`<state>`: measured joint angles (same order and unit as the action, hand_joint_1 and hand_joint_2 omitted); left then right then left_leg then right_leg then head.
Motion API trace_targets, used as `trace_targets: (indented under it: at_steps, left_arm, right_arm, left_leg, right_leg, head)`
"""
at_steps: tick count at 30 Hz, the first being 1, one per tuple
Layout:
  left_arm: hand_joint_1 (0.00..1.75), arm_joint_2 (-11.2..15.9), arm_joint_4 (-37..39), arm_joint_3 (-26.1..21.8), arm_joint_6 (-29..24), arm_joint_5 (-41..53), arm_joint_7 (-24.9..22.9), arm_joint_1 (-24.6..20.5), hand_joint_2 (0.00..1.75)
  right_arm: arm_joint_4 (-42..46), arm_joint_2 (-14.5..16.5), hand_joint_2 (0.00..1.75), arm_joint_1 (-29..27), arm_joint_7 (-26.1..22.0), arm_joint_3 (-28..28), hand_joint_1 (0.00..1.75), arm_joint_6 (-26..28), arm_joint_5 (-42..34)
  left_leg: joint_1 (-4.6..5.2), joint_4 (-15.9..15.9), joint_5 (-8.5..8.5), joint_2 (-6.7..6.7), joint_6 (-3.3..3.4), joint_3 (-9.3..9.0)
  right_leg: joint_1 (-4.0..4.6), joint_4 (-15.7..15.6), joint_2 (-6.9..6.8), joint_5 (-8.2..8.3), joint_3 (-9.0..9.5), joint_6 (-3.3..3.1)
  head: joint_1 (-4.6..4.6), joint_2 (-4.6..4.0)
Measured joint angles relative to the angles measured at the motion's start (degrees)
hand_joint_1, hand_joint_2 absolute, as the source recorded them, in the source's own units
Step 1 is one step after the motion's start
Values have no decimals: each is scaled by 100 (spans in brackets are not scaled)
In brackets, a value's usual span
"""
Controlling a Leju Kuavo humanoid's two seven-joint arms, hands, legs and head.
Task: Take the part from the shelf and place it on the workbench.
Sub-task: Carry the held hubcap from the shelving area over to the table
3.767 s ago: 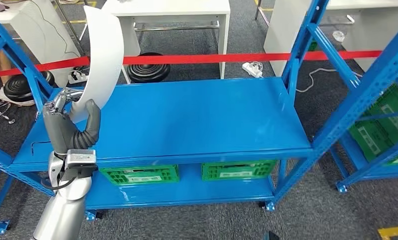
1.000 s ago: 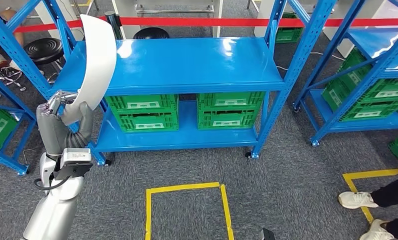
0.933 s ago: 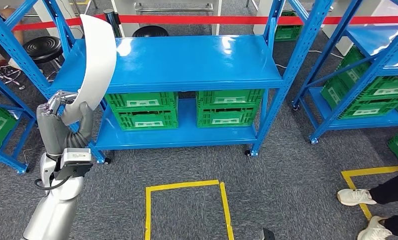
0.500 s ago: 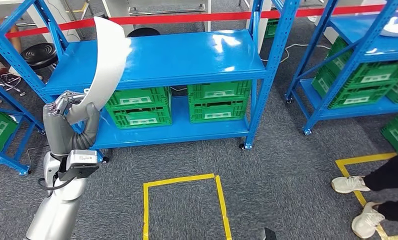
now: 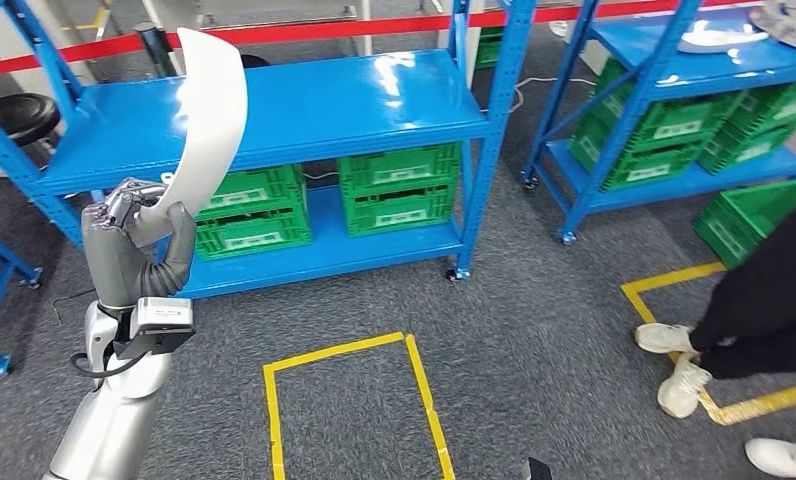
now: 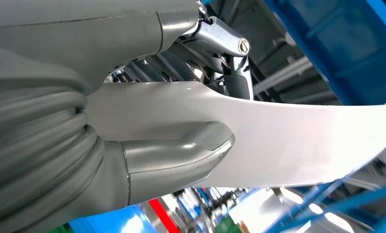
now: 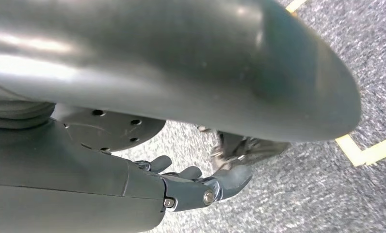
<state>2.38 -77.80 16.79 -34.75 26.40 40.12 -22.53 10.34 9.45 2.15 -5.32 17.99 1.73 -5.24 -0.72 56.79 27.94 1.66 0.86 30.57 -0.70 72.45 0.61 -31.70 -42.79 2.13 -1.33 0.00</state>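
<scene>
Left hand (image 5: 134, 240) clamps the narrow lower end of the white curved part (image 5: 206, 110), thumb (image 6: 181, 155) pressed on one face, fingers on the other; part stands upright above the hand, in front of the blue shelf (image 5: 274, 105). Right hand (image 7: 201, 187) hangs over the carpet, fingers loosely curled, nothing in them. Yellow tape square (image 5: 349, 400) lies on the floor nearer than the shelf; person's legs (image 5: 764, 290) right of it. Workbench unseen: carry step, so keep the grip firm, the part steady, clear of shelf posts.
</scene>
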Motion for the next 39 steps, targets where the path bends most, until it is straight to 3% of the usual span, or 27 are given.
trace_targets:
  at_steps: [1, 2, 4, 6, 7, 9, 11, 13, 14, 15, 16, 17, 19, 20, 21, 23, 25, 27, 29, 31, 32, 33, 35, 36, 38, 39]
  left_arm:
    - [175, -8, 10, 0, -1, 15, 1, 0, 175]
    - [175, -16, 16, 0, -2, 26, 1, -1, 175]
    - [175, -27, 14, 0, -13, 37, 1, -5, 175]
    - [175, -33, -5, 0, -27, 39, 1, -19, 175]
    - [175, -42, -13, 1, -32, 43, 2, -30, 175]
    - [175, -67, -25, 2, -36, 53, 3, -49, 175]
    - [175, -86, -42, 0, -35, 75, 1, -58, 175]
    - [175, -85, -58, -6, -34, 102, 2, -51, 175]
    - [175, -82, -62, -10, -33, 110, 3, -37, 175]
    - [175, -80, -64, -15, -31, 114, 1, -19, 175]
    - [175, -77, -67, -21, -30, 113, -1, 2, 175]
    - [175, -76, -74, -26, -28, 112, -2, 18, 175]
    - [175, -74, -105, -33, -27, 111, -4, 33, 175]
    - [175, -71, -124, -35, -27, 111, -4, 33, 175]
    - [175, -68, -144, -37, -30, 112, -3, 33, 175]
    - [175, -66, -184, -39, -39, 121, -1, 37, 175]
    - [175, -70, -234, -39, -51, 135, 0, 42, 175]
    - [175, -75, -298, -40, -73, 153, -2, 59, 175]
    - [175, -69, -362, -44, -102, 169, -2, 112, 175]
    - [175, -57, -401, -46, -116, 174, -2, 185, 175]
    - [175, -55, -413, -46, -118, 175, -3, 215, 175]
    - [175, -54, -425, -46, -119, 175, -4, 234, 175]
    - [175, -50, -473, -52, -116, 163, -7, 257, 175]
    - [175, -40, -520, -68, -105, 146, -9, 280, 175]
    - [175, -16, -650, -121, -77, 111, -8, 366, 175]
    - [175, -6, -722, -144, -63, 92, -6, 423, 175]
  right_arm:
    - [0, 0, 0, -2, 0, 0, 0, -2, 5]
    - [0, 0, 0, -6, 0, 1, 0, -3, 8]
    - [0, -1, 0, -7, -6, 2, 0, -3, 17]
    - [0, -1, 0, 1, -14, 2, 0, -8, 27]
    - [0, -1, 0, 3, -16, 2, 0, -11, 31]
    - [0, -1, 0, -5, -16, 2, 0, -22, 35]
    - [0, -1, 0, -14, -18, 4, 0, -34, 44]
    - [0, -1, 0, -6, -19, 6, 0, -47, 57]
    - [0, -1, 0, 1, -19, 7, 0, -52, 61]
    - [0, -1, 0, 5, -19, 7, 0, -57, 64]
    - [0, -1, 0, 2, -19, 7, 0, -57, 63]
    - [0, -1, 0, -4, -18, 8, 0, -57, 62]
    - [0, -1, 0, -14, -18, 9, 0, -57, 59]
    - [0, 3, 0, -14, -19, 9, 0, -58, 58]
    - [0, 4, 0, -9, -19, 9, 0, -59, 57]
    - [0, 9, 0, -7, -16, 10, 0, -57, 58]
    - [-1, 7, 0, -22, -7, 13, 0, -42, 63]
    - [-1, 2, 0, -30, 12, 17, 0, -4, 68]
    - [0, -3, 0, -19, 30, 22, 0, 30, 71]
    - [0, -7, 0, -16, 45, 26, 0, 42, 72]
    - [0, -8, 0, -19, 52, 27, 0, 45, 72]
    - [0, -11, 0, -22, 60, 28, 0, 47, 72]
    - [0, -17, 0, -14, 72, 29, 0, 50, 69]
    - [0, -20, 0, -5, 79, 30, 0, 50, 67]
    - [0, -23, 0, 3, 91, 33, 0, 50, 90]
    - [0, -29, 0, -4, 98, 34, 0, 50, 121]
  left_leg:
    - [0, 20, -11, 78, -5, 37]
    - [0, 42, -18, 152, -12, 66]
    - [1, 91, -17, 297, -43, 102]
    - [24, 130, -4, 415, -105, 116]
    - [35, 137, -6, 461, -144, 115]
    - [34, 121, -24, 541, -219, 109]
    - [9, 221, 69, 370, -294, 157]
    - [-10, 737, 409, 25, -340, 378]
    - [-11, 1129, 615, -81, -346, 543]
    - [-9, 1491, 766, -127, -348, 699]
    - [-8, 1700, 813, -144, -342, 786]
    - [-7, 1698, 749, -155, -327, 774]
    - [-4, 1060, 374, -255, -269, 439]
    - [-2, 651, 226, -396, -227, 236]
    - [5, 327, 130, -515, -200, 83]
    - [33, 82, 114, -629, -159, -9]
    - [36, 40, 68, -497, -115, -23]
    - [4, -16, 6, -348, -53, -40]
    - [-8, -38, -20, -181, -21, -25]
    - [-9, -34, -19, -1, -19, -15]
    - [-14, -31, -16, 82, -26, -13]
    - [-25, -24, -10, 158, -41, -13]
    - [-39, 15, 23, 293, -105, -9]
    - [-36, 40, 51, 350, -152, -3]
    - [-15, 48, 96, 448, -242, -20]
    - [-19, 30, 104, 500, -281, -54]
  right_leg:
    - [-8, 170, -14, -48, -42, 16]
    - [-16, 98, -33, 9, 45, 24]
    - [-23, -651, -191, 267, 534, 12]
    - [2, -1295, -397, 421, 913, -63]
    - [21, -1403, -443, 428, 957, -115]
    - [40, -1400, -338, 467, 914, -216]
    - [18, -1430, -232, 525, 885, -302]
    - [-2, -1448, -123, 572, 855, -368]
    - [2, -1447, -59, 589, 832, -390]
    - [9, -1446, 15, 604, 810, -400]
    - [17, -1444, 97, 620, 792, -403]
    - [23, -1443, 181, 637, 779, -398]
    - [28, -1442, 347, 668, 768, -373]
    - [31, -1440, 416, 685, 759, -351]
    - [23, -1439, 483, 703, 742, -322]
    - [-7, -1445, 594, 747, 692, -247]
    - [-29, -1450, 673, 784, 647, -174]
    - [-6, -1221, 455, 635, 515, -128]
    - [-1, -545, 118, 253, 197, -87]
    - [-33, 90, 1, 0, -76, -36]
    - [-52, 147, -22, 18, -80, -14]
    - [-72, -42, -58, 133, 45, 6]
    - [-92, -832, -251, 429, 519, 35]
    - [-92, -1168, -343, 525, 710, 19]
    - [-73, -1418, -401, 546, 838, -65]
    - [-68, -1417, -331, 553, 826, -117]
  head:
    - [-1, 0]
    - [-1, 0]
    - [-1, 0]
    - [2, 0]
    - [3, 0]
    - [5, 0]
    - [12, 0]
    - [19, 0]
    - [22, 0]
    - [21, 0]
    - [21, 0]
    - [21, 0]
    - [24, 0]
    - [26, 0]
    - [30, 0]
    - [32, 0]
    - [34, 0]
    - [3, 0]
    - [-32, 0]
    - [-36, 0]
    - [-37, 0]
    - [-37, 0]
    - [-39, 0]
    - [-36, 0]
    - [-18, 0]
    - [-8, 0]
